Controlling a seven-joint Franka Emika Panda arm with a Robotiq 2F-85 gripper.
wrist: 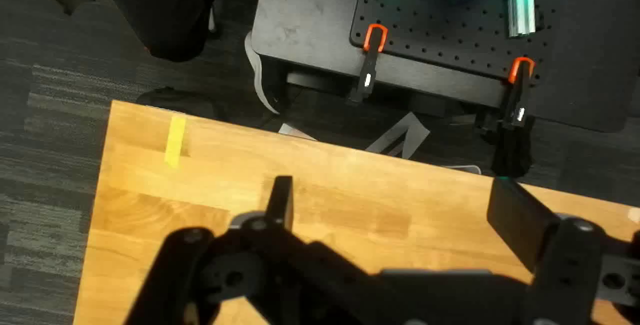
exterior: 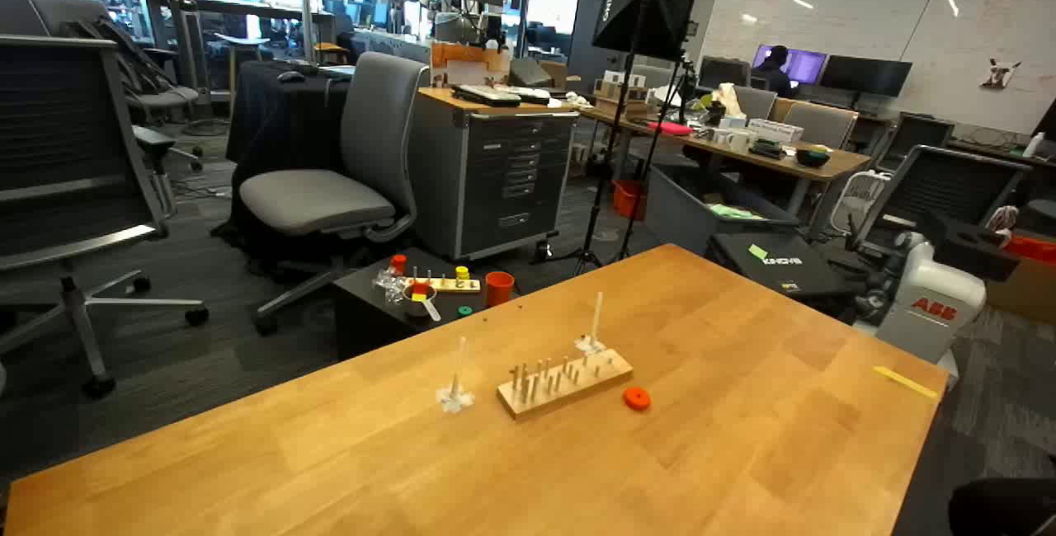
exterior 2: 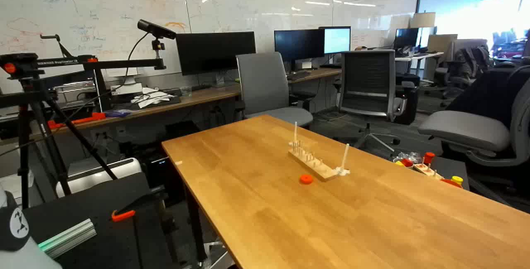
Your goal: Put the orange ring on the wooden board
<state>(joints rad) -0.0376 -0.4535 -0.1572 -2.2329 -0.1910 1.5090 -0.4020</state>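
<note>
The orange ring (exterior: 637,398) lies flat on the table, and it also shows in an exterior view (exterior 2: 306,179). It is beside one end of the wooden board, apart from it. The wooden board (exterior: 572,394) is long and narrow with rows of short upright pegs, and both exterior views show it (exterior 2: 327,174). My gripper (wrist: 392,200) is open in the wrist view, with nothing between its fingers. It is above the table near an edge. Ring and board are out of the wrist view. The gripper cannot be made out in the exterior views.
A thin upright stick (exterior: 459,363) and another stick (exterior: 596,317) stand taped to the table (exterior: 346,453) near the board's ends. Yellow tape (wrist: 175,140) marks a table corner. A black stand (exterior: 388,322) beside the table holds several coloured toys. Orange-tipped clamps (wrist: 375,37) grip the robot's base table.
</note>
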